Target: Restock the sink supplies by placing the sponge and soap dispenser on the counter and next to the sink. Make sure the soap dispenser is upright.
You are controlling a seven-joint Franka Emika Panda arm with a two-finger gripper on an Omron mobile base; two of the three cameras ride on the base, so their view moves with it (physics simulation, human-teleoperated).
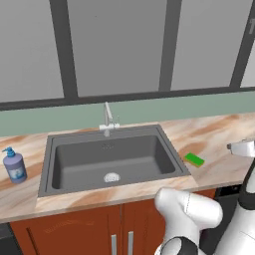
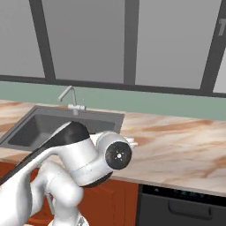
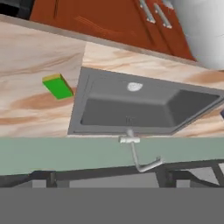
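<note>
The bright green sponge lies flat on the marbled counter just right of the dark grey sink. On the counter left of the sink, the lavender-blue soap dispenser stands upright with its pump on top. My gripper hovers over the counter at the right edge of the left base view, to the right of the sponge and apart from it. It holds nothing. Its fingertips are visible in the hand view, which looks down over the sponge and sink.
A slim silver faucet rises behind the basin, in front of a green backsplash and tall windows. Reddish-brown cabinet doors run below the counter. A dark appliance front sits under the right stretch. My arm's elbow fills the foreground.
</note>
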